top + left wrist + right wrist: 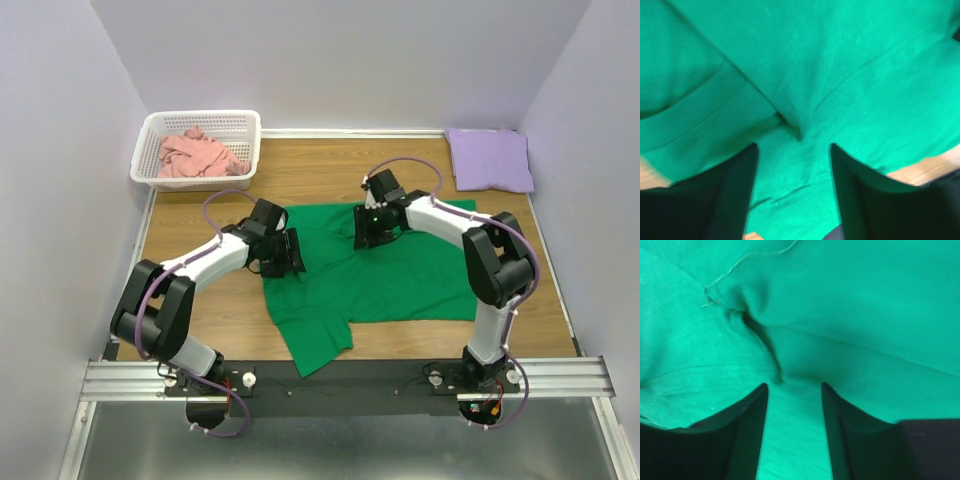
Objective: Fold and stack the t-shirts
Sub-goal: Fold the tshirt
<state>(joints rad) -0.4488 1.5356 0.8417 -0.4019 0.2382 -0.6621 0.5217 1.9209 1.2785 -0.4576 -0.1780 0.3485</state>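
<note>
We are past the first fold: the bright green cloth t-shirt [410,285] lies partly folded on the wooden desk [320,180]. The left pincer [291,252] and right pincer [364,228] sit low over it, fingers apart, gripping nothing. Next, we judge, both must pinch cloth and carry it over.

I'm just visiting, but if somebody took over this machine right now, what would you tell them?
Left end effector: open, low over the green t-shirt.
Right end effector: open, low over the same shirt, near its far edge.
Purple t-shirt: looks folded, far right corner.
Pink t-shirt: crumpled in the white basket.
Left to do: fold green and pink, stack all three.
</note>
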